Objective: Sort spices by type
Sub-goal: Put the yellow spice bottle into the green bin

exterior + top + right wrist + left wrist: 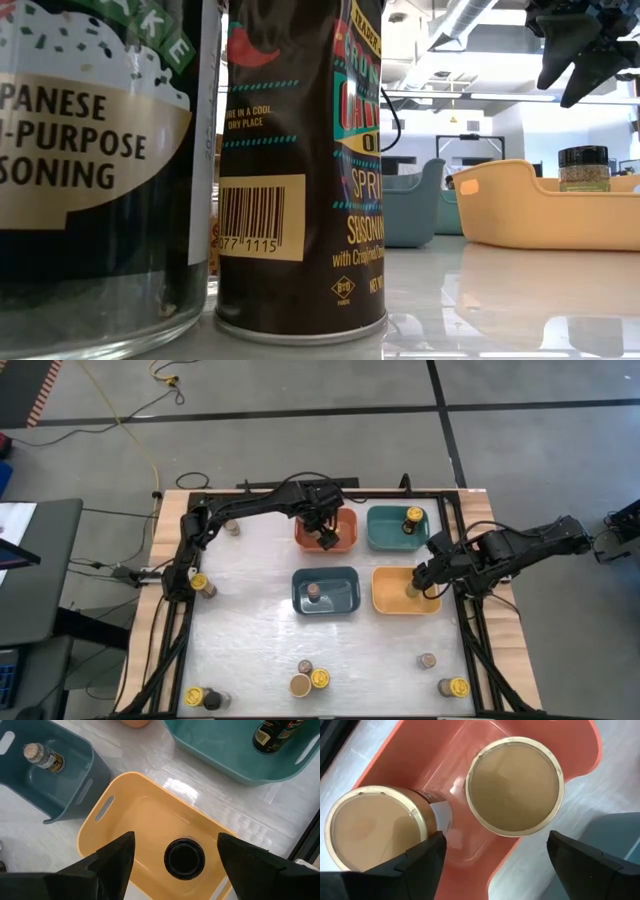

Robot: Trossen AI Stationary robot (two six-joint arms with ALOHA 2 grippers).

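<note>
A: Where is the left gripper [326, 532]?

B: Over the orange bin [345, 542] in the far row. Its fingers [422, 865] stand apart with nothing between them. The wrist view looks down on two tan-lidded jars [514, 785] upright in that bin, side by side; the jaws straddle one without touching it.

A: And the right gripper [420, 582]?

B: Above the yellow bin [388, 600], on the right of the near row. Its fingers [112, 860] are spread too, either side of a dark-topped jar [184, 858] standing in the bin but clear of it. The low view shows that jar [583, 168] upright behind the bin wall.

A: The other bins?

B: The teal bin [385, 532], far right, holds a yellow-lidded jar [413, 517]. The blue bin [340, 600], near left, holds a small brown-topped jar [314, 592].

A: What is unsorted?

B: One jar near the table's left edge [204, 585], a pair at the near left corner [203, 698], three in the near middle [309, 678], two toward the near right [452, 686], one at the far left [231, 527]. Two large jars [300, 170] fill the low view close up.
</note>
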